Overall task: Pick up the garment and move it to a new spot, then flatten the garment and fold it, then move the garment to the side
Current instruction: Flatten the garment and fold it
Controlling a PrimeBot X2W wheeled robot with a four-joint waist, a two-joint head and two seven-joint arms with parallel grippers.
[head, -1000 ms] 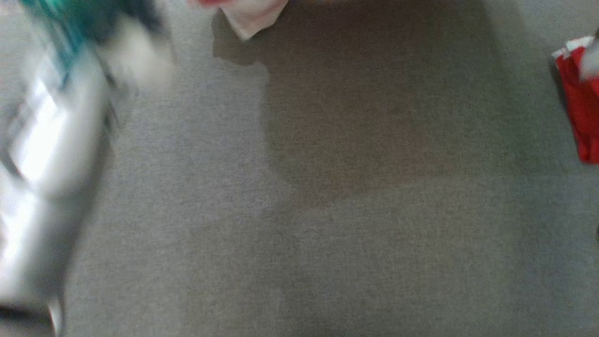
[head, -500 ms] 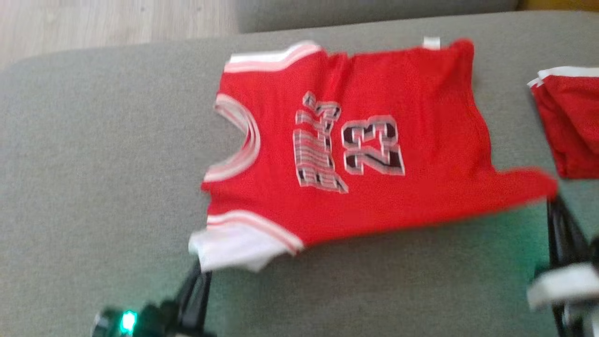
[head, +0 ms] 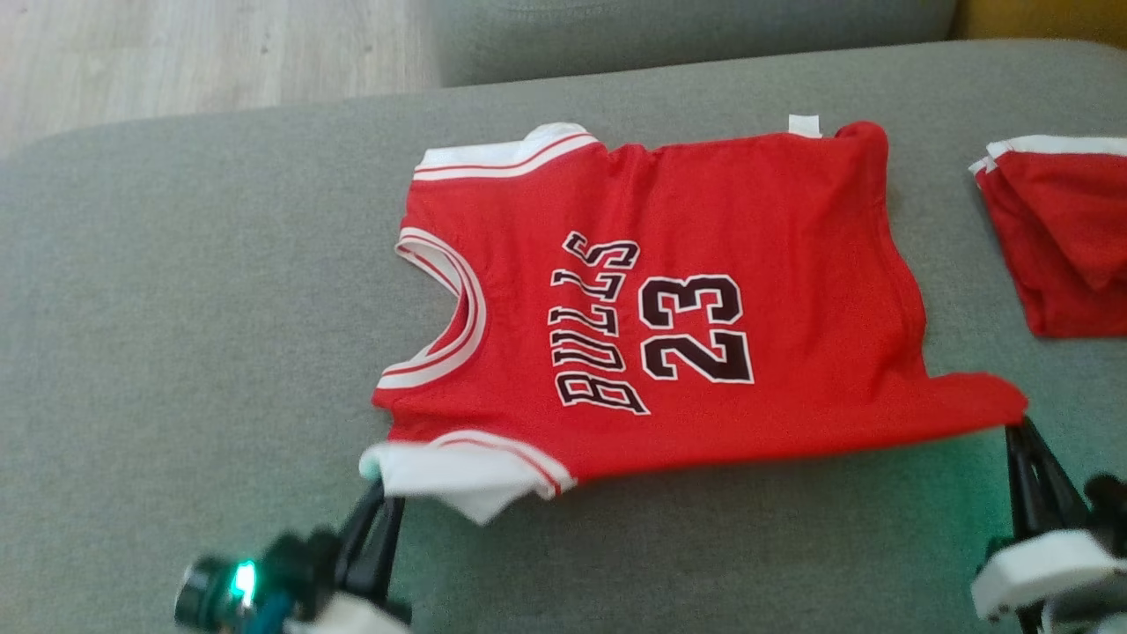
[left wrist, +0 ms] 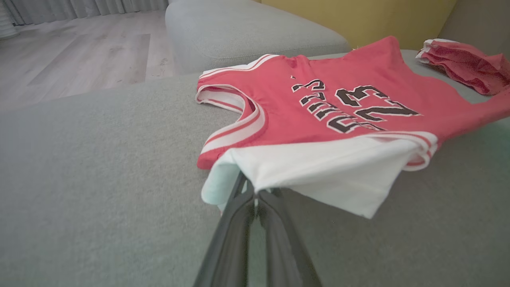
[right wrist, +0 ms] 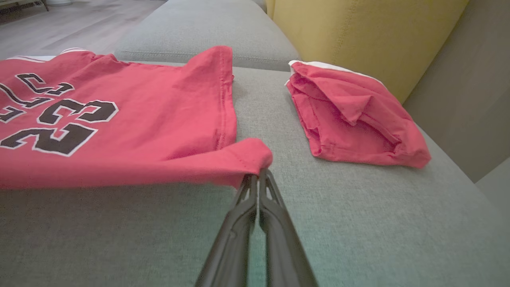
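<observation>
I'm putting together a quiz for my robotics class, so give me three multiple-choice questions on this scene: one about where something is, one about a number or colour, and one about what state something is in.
1. Where does the folded red garment lie relative to the jersey?
A. On top of it.
B. To the robot's right, apart from it.
C. On the wooden floor.

2. Which number is printed on the jersey?
A. 32.
B. 7.
C. 23.

3. How do the left jaws stand?
A. Shut on the jersey's white-trimmed corner.
B. Wide open above the jersey.
C. Shut on the folded red garment.

Answers:
1 B: the grey sofa shows between the two in the head view.
2 C: a black 23 sits beside BULLS.
3 A: the left wrist view shows the fingers pinched together on white cloth.
</observation>
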